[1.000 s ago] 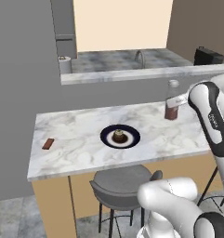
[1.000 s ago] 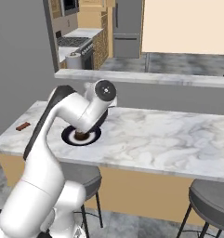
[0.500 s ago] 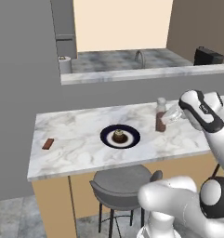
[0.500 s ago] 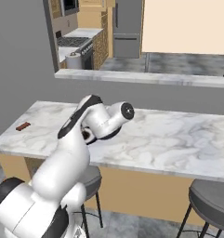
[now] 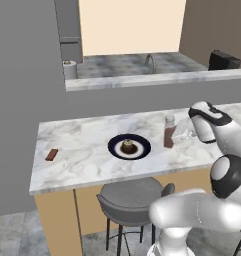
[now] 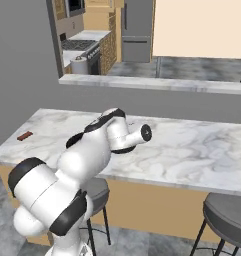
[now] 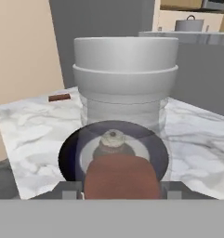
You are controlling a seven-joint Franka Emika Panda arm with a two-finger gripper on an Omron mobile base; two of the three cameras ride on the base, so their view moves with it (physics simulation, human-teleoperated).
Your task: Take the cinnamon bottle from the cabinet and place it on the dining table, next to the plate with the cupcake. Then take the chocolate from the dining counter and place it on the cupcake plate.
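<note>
One small clear glass cinnamon bottle point(image 5: 169, 132) with reddish-brown contents is pinched upright by the two-finger gripper point(image 5: 178, 134). It is held at three o'clock of the round dark navy plate point(image 5: 141, 149), on the white veined marble dining table point(image 5: 82, 155).

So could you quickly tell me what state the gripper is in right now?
Gripper: shut on the cinnamon bottle, held upright just right of the plate on the dining table.

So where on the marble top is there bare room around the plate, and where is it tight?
Bare marble lies between the chocolate and the plate, and along the dining table front edge. Tight spot: the plate's right side, where the cinnamon bottle stands in the claw.
</note>
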